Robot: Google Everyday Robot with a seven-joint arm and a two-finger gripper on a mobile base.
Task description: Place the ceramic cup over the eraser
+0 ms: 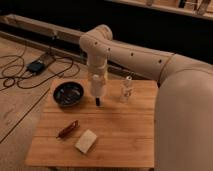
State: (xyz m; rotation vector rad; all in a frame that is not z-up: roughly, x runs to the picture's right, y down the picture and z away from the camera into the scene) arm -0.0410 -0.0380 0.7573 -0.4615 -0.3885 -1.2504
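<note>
The off-white ceramic cup (97,88) hangs under my wrist at the back middle of the wooden table (125,135). My gripper (97,79) comes straight down from above and is shut on the cup. The black eraser (98,101) lies on the table directly below the cup. Its near end sticks out under the cup's lower rim and its far end is hidden by the cup.
A dark bowl (69,93) sits just left of the cup. A small clear glass jar (127,90) stands to its right. A reddish-brown stick (67,129) and a beige block (86,141) lie at the front left. Cables (20,80) cover the floor at left.
</note>
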